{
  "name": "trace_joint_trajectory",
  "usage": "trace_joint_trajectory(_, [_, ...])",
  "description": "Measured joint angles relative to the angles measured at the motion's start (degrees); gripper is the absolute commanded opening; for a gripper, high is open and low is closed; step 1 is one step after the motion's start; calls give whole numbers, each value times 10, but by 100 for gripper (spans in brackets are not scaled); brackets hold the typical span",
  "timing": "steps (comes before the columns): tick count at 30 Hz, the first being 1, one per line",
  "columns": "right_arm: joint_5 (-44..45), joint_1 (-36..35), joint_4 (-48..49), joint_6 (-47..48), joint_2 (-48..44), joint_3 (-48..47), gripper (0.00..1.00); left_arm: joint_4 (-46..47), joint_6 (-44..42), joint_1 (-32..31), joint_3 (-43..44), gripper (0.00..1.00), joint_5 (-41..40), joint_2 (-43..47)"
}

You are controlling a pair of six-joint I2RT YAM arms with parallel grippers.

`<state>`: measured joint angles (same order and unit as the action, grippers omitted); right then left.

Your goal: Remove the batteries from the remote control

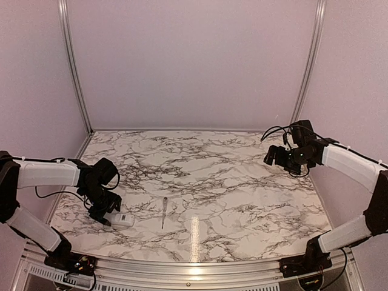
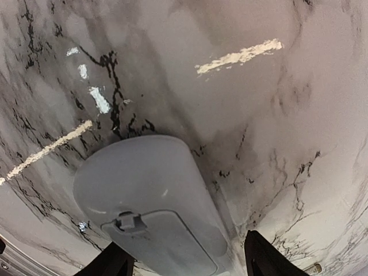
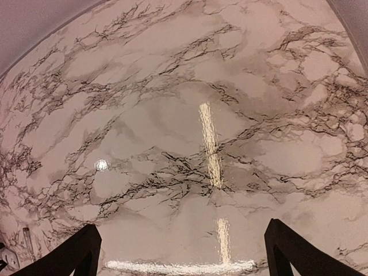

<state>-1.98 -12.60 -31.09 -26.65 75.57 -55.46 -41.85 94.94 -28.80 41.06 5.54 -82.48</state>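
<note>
The white remote control (image 1: 123, 219) lies on the marble table at the front left. In the left wrist view the remote control (image 2: 144, 184) fills the lower middle, back face up, and its battery cover (image 2: 172, 244) with a small latch is in place. My left gripper (image 1: 110, 218) is down over its near end. The left gripper (image 2: 183, 256) straddles it, with the right fingertip (image 2: 259, 253) a little clear of the remote's side. The batteries are hidden. My right gripper (image 1: 274, 159) hovers open at the far right; the right gripper (image 3: 183, 230) has only bare marble between its fingers.
A thin pale pen-like tool (image 1: 163, 212) lies on the table just right of the remote, pointing toward me. Pale walls with metal corner rails (image 1: 74, 66) close in the table on three sides.
</note>
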Motion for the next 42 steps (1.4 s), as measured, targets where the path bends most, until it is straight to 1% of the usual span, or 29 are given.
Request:
trace_joint_trajectory(1, [0,0,0,1,2,0,98,0,0,-1,0,62,0,0])
trace_joint_trajectory(5, [2,0,-5,3,8,-5,98,1,-2,-1,-2,57,2,-1])
trace_joint_trajectory(11, [8,0,-12,5,11,-19,98,5,-15,-1,-1,43,4,-2])
trace_joint_trajectory(16, [12,0,-21,7,13,-26,98,7,-43,-1,1,40,0,-2])
trace_joint_trajectory(22, [25,0,-28,7,13,-29,98,32,-106,-2,34,40,-10,-2])
trace_joint_trajectory(31, [30,0,-37,7,12,-36,98,43,-201,-3,71,34,-15,-2])
trace_joint_trajectory(37, [41,0,-47,6,12,-36,98,33,-299,-3,124,30,-21,-12])
trace_joint_trajectory(42, [49,0,-55,5,0,-36,98,16,-402,-4,189,26,-26,-29])
